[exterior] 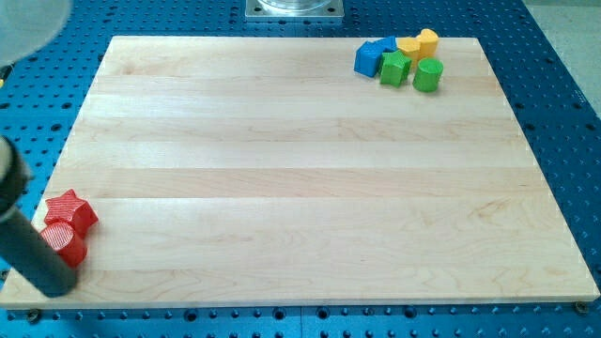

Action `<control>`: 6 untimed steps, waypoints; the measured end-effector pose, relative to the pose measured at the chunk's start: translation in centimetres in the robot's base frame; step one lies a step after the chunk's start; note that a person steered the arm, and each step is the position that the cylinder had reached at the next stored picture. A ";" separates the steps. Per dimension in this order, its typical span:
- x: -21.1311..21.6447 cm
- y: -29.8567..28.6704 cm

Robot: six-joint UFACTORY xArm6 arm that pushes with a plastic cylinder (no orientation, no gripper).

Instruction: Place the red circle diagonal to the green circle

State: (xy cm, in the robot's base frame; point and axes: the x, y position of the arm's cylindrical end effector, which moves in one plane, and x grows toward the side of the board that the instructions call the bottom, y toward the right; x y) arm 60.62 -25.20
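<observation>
- The counter (pixel 300 188) is a pale wooden board on a blue perforated base, and most of its surface lies bare between two small groups of blocks in opposite corners.
- The tool is a dark rod entering at the view's left edge. My tip (pixel 58 284) rests at the counter's bottom-left corner. It has no jaws to open or close and grips nothing; it can only push.
- At the top-right corner sits a tight cluster: two blue blocks, two yellow blocks to their right, a green block (pixel 395 68) with angular sides, and the green circle (pixel 428 74) at the cluster's right end.
- At the bottom-left corner a red star (pixel 71 212) touches the red circle (pixel 62 242) just below it.
- My tip is touching, or just beside, the red circle's lower-left side, well apart from the green circle.
- Judged from here, the task has barely begun: the red circle must cross the whole counter diagonally.
- Risks:
  - the red star touches the circle, so a push toward the view's top right could drag both along;
  - an off-centre push on a round block may let it slip aside off my tip;
  - arriving too fast could knock the green circle or scatter its neighbours;
  - both red blocks lie near the left edge, so a stray sideways nudge could tip one off.
</observation>
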 end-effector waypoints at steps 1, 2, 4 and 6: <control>-3.5 1.0; -8.0 1.4; -9.7 -0.7; -18.0 14.3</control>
